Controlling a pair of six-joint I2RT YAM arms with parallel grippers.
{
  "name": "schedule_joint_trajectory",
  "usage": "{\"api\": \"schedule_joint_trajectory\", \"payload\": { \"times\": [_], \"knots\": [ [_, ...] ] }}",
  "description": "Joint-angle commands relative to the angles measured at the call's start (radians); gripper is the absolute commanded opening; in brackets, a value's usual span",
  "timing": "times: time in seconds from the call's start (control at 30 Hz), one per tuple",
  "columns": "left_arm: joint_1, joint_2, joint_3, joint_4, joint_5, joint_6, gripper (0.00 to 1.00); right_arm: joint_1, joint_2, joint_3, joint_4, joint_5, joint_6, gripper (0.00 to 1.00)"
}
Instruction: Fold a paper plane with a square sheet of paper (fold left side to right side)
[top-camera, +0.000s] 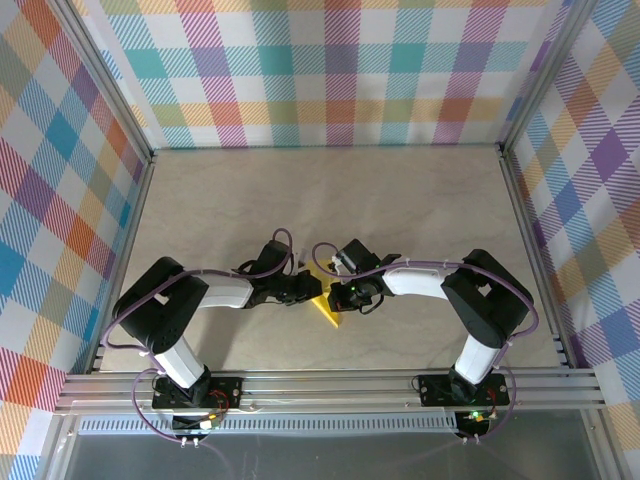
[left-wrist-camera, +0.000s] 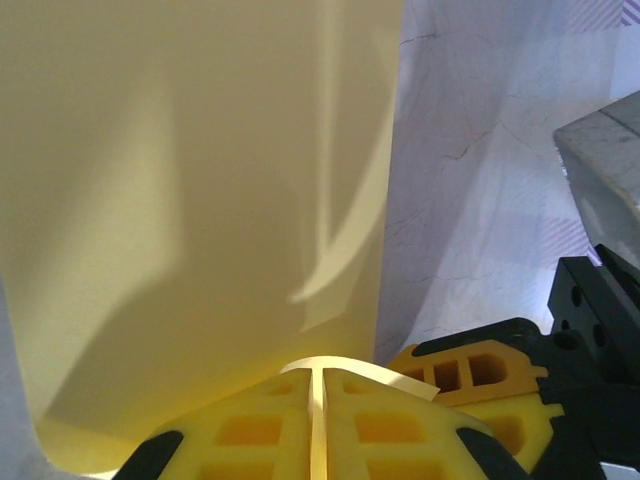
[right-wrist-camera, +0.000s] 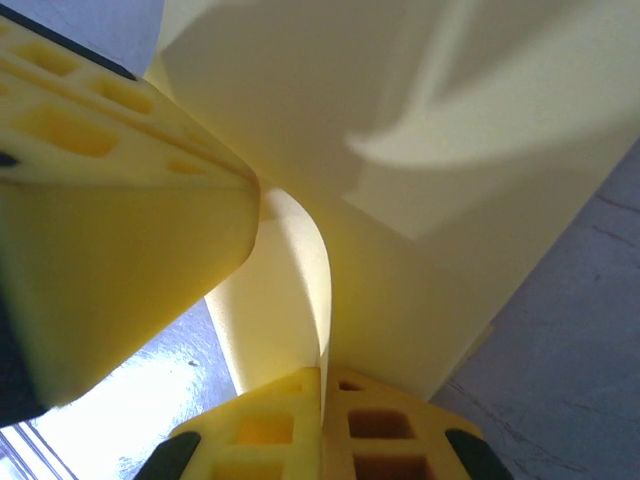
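The square sheet of paper (top-camera: 328, 310) is bright yellow and hangs between both grippers at the table's middle front, with a pointed corner toward the near edge. My left gripper (top-camera: 308, 290) is shut on one edge of it. In the left wrist view the sheet (left-wrist-camera: 200, 200) rises broad above the left gripper (left-wrist-camera: 317, 385), with a strip pinched between the pads. My right gripper (top-camera: 345, 295) is shut on the paper too. From the right wrist, a curled layer of paper (right-wrist-camera: 450, 200) runs into the right gripper (right-wrist-camera: 322, 385). Whether the paper has a paper plane's shape I cannot tell.
The pale tabletop (top-camera: 400, 200) lies beyond the arms, with plaid walls on three sides and a metal rail (top-camera: 320, 385) at the near edge. The right gripper's yellow fingers (left-wrist-camera: 470, 372) sit close beside the left gripper. A left finger (right-wrist-camera: 110, 230) crowds the right wrist view.
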Motion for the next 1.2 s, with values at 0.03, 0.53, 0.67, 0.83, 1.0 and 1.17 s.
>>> {"api": "schedule_joint_trajectory", "payload": {
  "times": [0.03,0.53,0.67,0.83,1.0,1.17],
  "knots": [
    [-0.007,0.019,-0.015,0.018,-0.018,0.0,0.11,-0.003,0.054,-0.02,-0.087,0.056,0.011,0.0],
    [-0.008,0.021,-0.04,-0.08,-0.06,0.027,0.08,-0.013,0.015,0.018,-0.087,0.037,0.02,0.08],
    [-0.008,0.024,-0.042,-0.087,-0.065,0.026,0.07,-0.019,-0.014,0.038,-0.107,0.033,0.023,0.15],
    [-0.008,0.032,-0.038,-0.086,-0.067,0.025,0.07,-0.037,-0.077,0.034,-0.159,0.046,0.029,0.24],
    [-0.008,0.034,-0.033,-0.087,-0.064,0.025,0.07,-0.058,-0.136,0.017,-0.216,0.044,0.029,0.26],
    [-0.009,0.03,-0.024,-0.089,-0.065,0.025,0.07,-0.058,-0.153,0.012,-0.176,-0.069,0.053,0.14]
  ]
}}
